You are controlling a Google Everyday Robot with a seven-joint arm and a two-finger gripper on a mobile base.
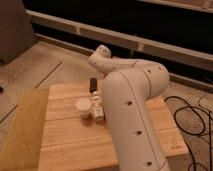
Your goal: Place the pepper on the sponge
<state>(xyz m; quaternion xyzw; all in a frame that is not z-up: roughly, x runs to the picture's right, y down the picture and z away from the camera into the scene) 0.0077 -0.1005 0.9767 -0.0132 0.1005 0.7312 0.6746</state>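
Above the wooden table point(65, 145), gripper point(97, 106) hangs behind the white cup point(83, 107), open or closed I can't tell; what looks like the pepper stands beside the cup, sponge isn't visible, so progress is unclear.

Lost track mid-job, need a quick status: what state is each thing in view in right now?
Gripper: raised over the table, behind the cup.
Cup: upright on the table, opening up.
Mat: lying flat along the table's left edge in view.
Cables: loose on the floor.
Pepper: likely the small bottle standing just right of the cup.
Sponge: not visible; the arm hides much of the table.
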